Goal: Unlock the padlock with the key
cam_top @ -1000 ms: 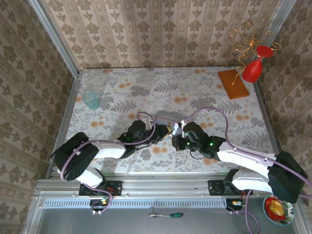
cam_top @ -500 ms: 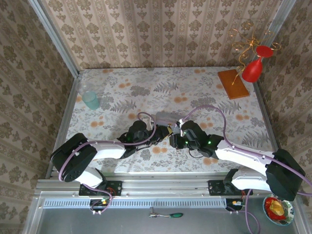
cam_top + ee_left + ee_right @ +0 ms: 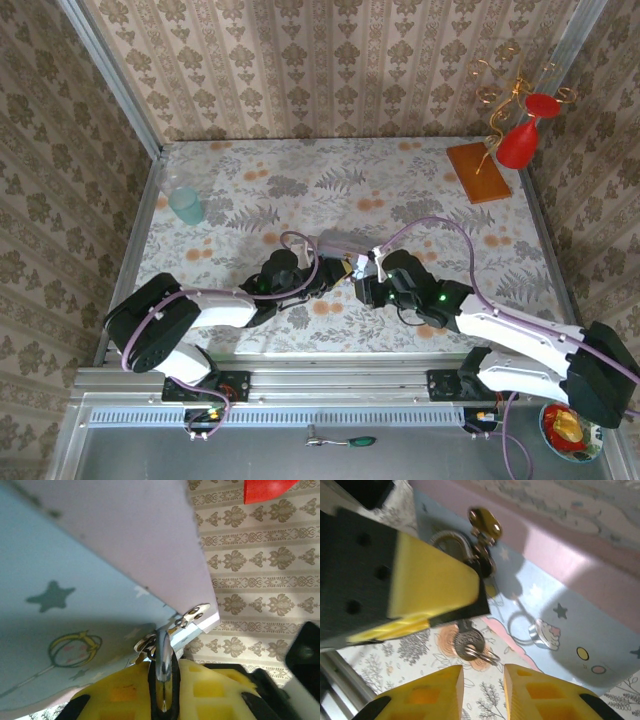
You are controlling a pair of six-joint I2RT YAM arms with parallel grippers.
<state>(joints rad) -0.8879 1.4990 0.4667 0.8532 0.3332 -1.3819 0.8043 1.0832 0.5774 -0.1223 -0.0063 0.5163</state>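
My left gripper [image 3: 162, 669] is shut on the padlock [image 3: 163, 662], whose silvery shackle [image 3: 451, 541] hooks through the clasp of the pale blue tin [image 3: 570, 615]. In the right wrist view the left gripper's yellow finger [image 3: 430, 580] covers the padlock's body. The key [image 3: 468, 643], round-headed with a wire ring, sticks out below that finger. My right gripper [image 3: 482, 674] is open just short of the key, touching nothing. From above, the left gripper [image 3: 338, 270] and right gripper [image 3: 362, 276] meet tip to tip in front of the tin [image 3: 340, 243].
A teal cup [image 3: 186, 205] stands at the table's left side. An orange-brown block [image 3: 478, 171] and a red vase [image 3: 520, 140] sit at the back right. Patterned walls close the table on three sides.
My right gripper has opened, let go of the key and drawn back a little. The left gripper keeps its grip on the padlock and has not moved.
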